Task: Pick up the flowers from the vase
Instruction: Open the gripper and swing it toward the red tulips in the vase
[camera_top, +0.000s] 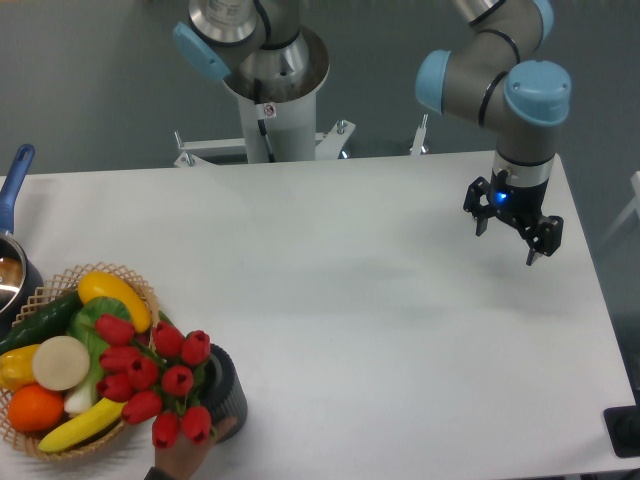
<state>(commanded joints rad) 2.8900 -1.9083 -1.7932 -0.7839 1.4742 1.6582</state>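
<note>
The flowers (155, 380), a bunch of red tulip buds with green leaves, stand in the vase (226, 392), a short dark ribbed cylinder near the table's front left. A human hand (185, 455) touches the vase from below. My gripper (508, 242) hangs far off over the right side of the table, open, with nothing between its fingers.
A woven wicker basket (45, 440) with yellow, orange and green fruit and vegetables sits beside the vase at the front left corner. A pot with a blue handle (14, 185) is at the left edge. The arm's base (270, 110) stands behind the table.
</note>
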